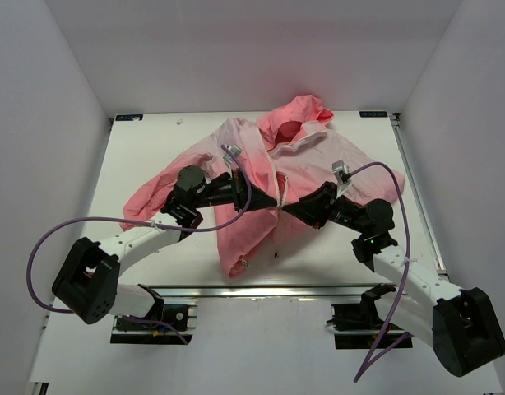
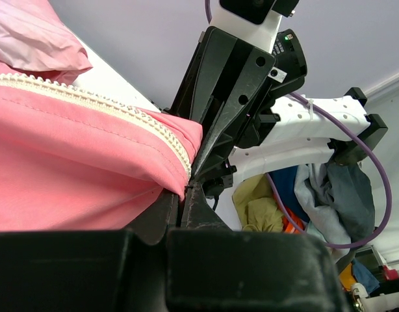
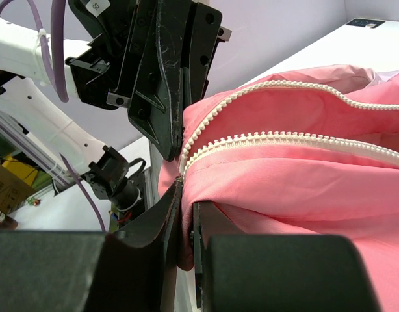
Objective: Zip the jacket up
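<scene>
The pink hooded jacket (image 1: 257, 156) lies spread on the white table, hood at the back, its front open along the white zipper. My left gripper (image 1: 272, 200) and right gripper (image 1: 288, 207) meet tip to tip over the lower front opening. In the left wrist view the left gripper (image 2: 185, 192) is shut on the jacket's edge (image 2: 76, 162), just below the zipper teeth (image 2: 121, 107). In the right wrist view the right gripper (image 3: 186, 208) is shut on a fold of pink fabric (image 3: 303, 182) under the other row of zipper teeth (image 3: 284, 136). No slider shows.
The white table (image 1: 154, 140) has enclosure walls on three sides. A metal rail (image 1: 261, 290) runs along its near edge. Purple cables (image 1: 236, 222) loop over both arms. The jacket's lower hem (image 1: 236, 265) hangs near the front edge.
</scene>
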Action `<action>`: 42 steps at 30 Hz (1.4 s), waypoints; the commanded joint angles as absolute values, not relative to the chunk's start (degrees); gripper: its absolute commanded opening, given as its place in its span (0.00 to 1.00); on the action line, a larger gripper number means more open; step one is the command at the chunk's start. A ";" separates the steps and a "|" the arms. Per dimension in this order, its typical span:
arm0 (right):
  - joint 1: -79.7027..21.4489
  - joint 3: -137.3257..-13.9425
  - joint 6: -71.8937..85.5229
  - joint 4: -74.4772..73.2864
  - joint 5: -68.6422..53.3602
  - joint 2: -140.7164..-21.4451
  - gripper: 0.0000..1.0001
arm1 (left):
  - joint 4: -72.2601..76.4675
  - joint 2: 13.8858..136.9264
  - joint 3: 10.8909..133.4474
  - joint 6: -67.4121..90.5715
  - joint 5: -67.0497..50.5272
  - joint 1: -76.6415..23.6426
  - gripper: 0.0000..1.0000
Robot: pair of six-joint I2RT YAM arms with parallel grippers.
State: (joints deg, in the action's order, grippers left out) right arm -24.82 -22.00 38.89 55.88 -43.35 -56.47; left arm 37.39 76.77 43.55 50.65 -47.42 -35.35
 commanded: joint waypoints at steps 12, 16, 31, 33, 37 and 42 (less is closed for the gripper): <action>-24.26 -23.91 41.48 64.69 -42.54 -54.76 0.00 | 40.34 75.94 42.72 51.68 -49.13 -35.24 0.00; -24.26 -24.08 41.83 64.07 -41.66 -54.67 0.00 | 41.48 75.85 42.72 51.68 -49.48 -35.24 0.00; -24.17 -23.38 49.92 74.79 -41.66 -60.64 0.00 | 42.45 76.90 42.19 52.82 -49.31 -35.42 0.00; -24.43 -23.38 50.27 74.88 -41.13 -60.91 0.00 | 40.62 76.73 42.27 52.47 -48.43 -35.51 0.00; -25.05 -22.59 50.10 73.58 -39.12 -60.47 0.00 | 40.52 76.73 42.36 51.94 -47.55 -35.77 0.00; -25.31 -21.45 50.53 71.28 -32.27 -59.94 0.00 | 38.24 76.11 42.63 50.01 -46.50 -36.56 0.00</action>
State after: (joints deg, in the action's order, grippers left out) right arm -24.88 -21.47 49.71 67.57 -38.50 -61.21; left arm 39.59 77.49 42.65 51.79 -46.59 -35.66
